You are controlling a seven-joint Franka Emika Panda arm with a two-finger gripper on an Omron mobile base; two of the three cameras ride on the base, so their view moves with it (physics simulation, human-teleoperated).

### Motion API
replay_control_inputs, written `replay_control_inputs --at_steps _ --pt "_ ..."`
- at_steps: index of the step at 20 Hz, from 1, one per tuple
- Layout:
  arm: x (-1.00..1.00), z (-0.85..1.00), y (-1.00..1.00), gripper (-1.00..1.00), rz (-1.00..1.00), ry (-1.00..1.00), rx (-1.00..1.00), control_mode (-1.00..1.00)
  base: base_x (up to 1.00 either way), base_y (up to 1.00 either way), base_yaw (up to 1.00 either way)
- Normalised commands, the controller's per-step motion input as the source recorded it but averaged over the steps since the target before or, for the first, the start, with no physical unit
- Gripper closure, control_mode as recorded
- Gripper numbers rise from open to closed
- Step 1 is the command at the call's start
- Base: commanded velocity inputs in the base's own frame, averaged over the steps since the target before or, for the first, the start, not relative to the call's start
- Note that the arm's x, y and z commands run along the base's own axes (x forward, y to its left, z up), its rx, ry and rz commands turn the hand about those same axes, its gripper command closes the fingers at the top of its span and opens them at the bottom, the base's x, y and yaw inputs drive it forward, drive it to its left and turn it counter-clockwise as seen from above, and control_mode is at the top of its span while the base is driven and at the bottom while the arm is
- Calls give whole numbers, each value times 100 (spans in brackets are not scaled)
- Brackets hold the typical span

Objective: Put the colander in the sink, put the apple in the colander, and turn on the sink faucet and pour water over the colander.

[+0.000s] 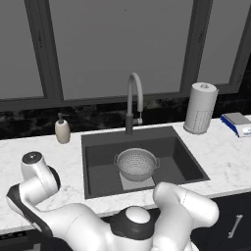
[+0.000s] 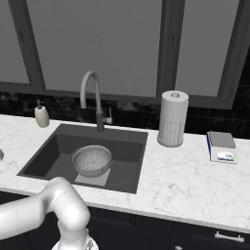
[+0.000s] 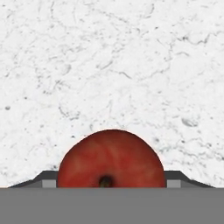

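Your colander (image 1: 137,164) sat inside the sink (image 1: 96,147), below the faucet (image 1: 133,100). The apple (image 3: 110,159) lay on the white marble surface (image 3: 109,65), between your gripper's (image 3: 112,183) fingertips; contact couldn't be judged. No readable labels showed.

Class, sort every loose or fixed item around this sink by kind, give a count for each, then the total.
Colander: 1
Apple: 1
Sink faucet: 1
Soap dispenser: 1
Paper towel roll: 1
Kitchen scale: 1
Total: 6
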Motion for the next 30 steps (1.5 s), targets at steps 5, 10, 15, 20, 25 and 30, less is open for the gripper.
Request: replay_control_inputs --at_steps 5,10,15,20,25,30 --pt "0 0 0 100 0 0 0 -100 0 0 0" --pt "-10 23 -40 100 0 -2 0 -100 0 0 0" --pt "-34 40 -87 100 0 -1 0 -100 0 0 0" --pt "-30 29 -99 100 0 0 0 -100 0 0 0" --pt "-13 19 -100 100 0 0 0 -100 0 0 0" --pt "-1 12 -100 100 0 0 0 -100 0 0 0"
